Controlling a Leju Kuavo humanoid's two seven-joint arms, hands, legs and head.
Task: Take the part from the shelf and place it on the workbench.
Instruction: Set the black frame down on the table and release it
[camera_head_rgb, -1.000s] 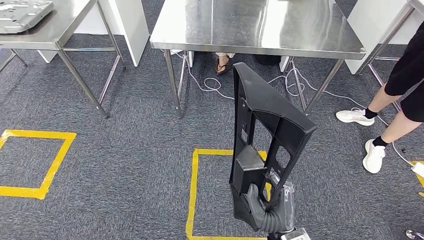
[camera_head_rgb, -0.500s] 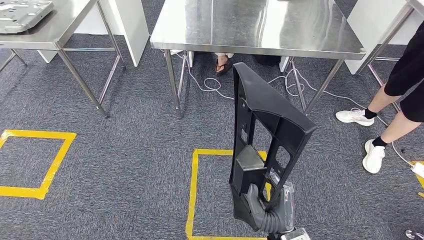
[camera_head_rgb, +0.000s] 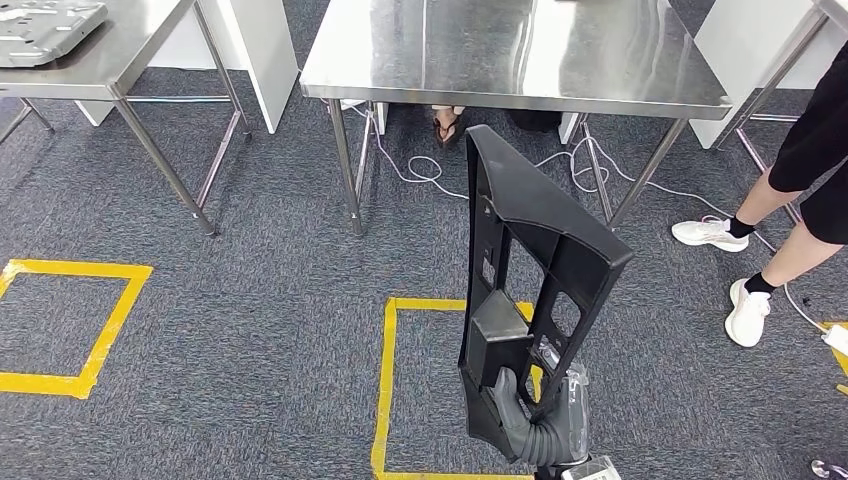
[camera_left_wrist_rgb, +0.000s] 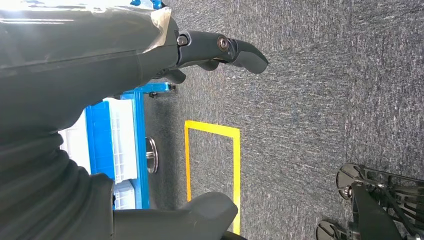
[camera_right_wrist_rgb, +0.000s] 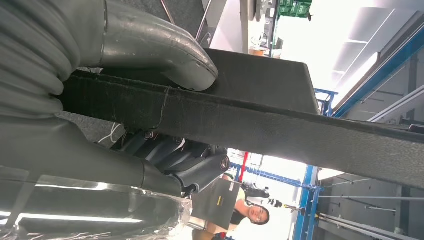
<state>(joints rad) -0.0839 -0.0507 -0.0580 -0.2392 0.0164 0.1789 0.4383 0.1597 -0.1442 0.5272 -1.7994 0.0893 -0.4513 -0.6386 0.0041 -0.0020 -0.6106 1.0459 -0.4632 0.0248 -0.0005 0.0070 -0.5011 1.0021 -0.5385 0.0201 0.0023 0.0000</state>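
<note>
A long black plastic frame part with several cut-outs stands nearly upright in the head view, over the carpet in front of the steel workbench. My right hand grips its lower end, thumb wrapped over the rim. In the right wrist view the thumb presses on the part's black edge with fingers curled behind it. My left hand hangs over the carpet, its fingers apart and holding nothing.
A second steel table at the left carries a grey metal panel. A person's legs in white shoes stand at the right. Cables trail under the workbench. Yellow tape squares mark the carpet. A blue rack stands by my left hand.
</note>
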